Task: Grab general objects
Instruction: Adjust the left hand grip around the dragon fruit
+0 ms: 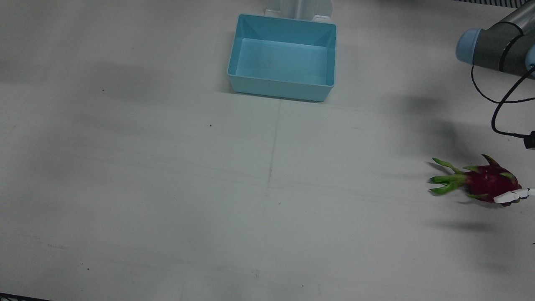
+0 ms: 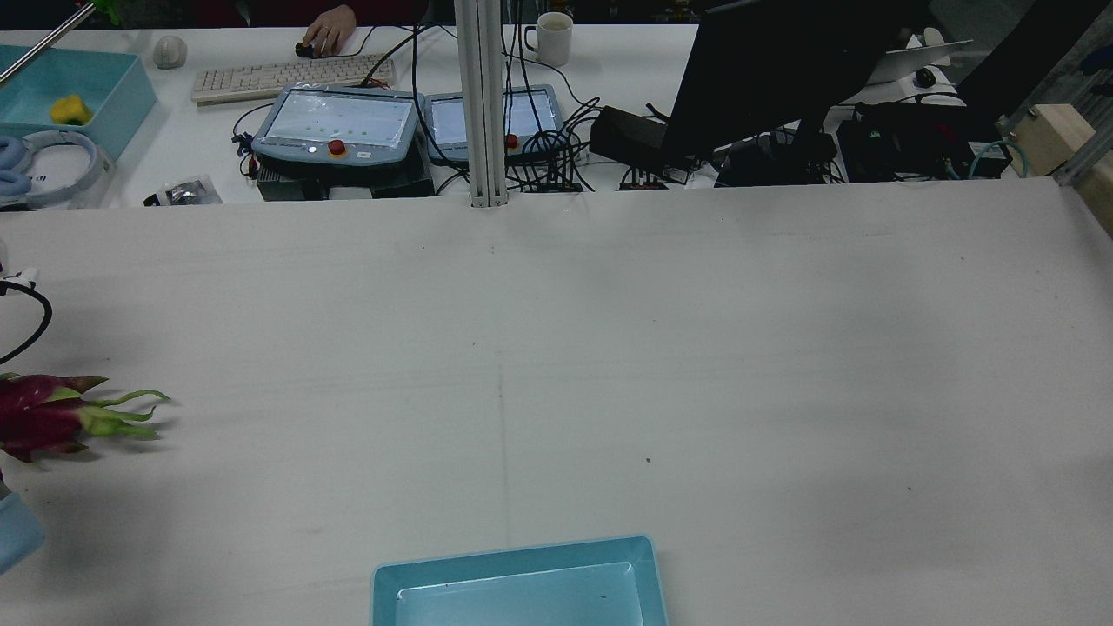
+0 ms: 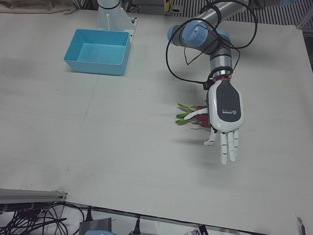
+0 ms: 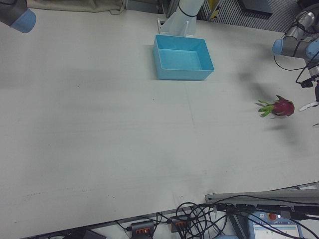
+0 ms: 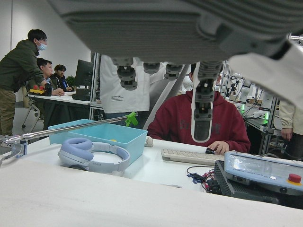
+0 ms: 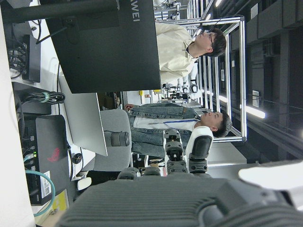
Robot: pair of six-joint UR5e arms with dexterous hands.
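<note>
robotics lab | teach pendants point(image 2: 335, 122) | monitor point(image 2: 765, 74) | keyboard point(image 2: 291, 80)

One dragon fruit point(image 1: 490, 182) lies on my table point(image 1: 167, 188), the only piece of produce on the work surface, and one empty blue bin point(image 1: 283, 62) sits at the robot side. Of my two hands, one shows from outside: my left hand point(image 3: 224, 117), fingers spread, over the fruit. My right hand point(image 6: 182, 156) appears only in its own camera. On the operators' desk beyond I count two teach pendants point(image 2: 337, 123), one keyboard point(image 2: 291, 78), one mug point(image 2: 553, 37), one pair of headphones point(image 2: 48, 165), one dark monitor point(image 2: 783, 78) and one second blue bin point(image 2: 78, 87)
</note>
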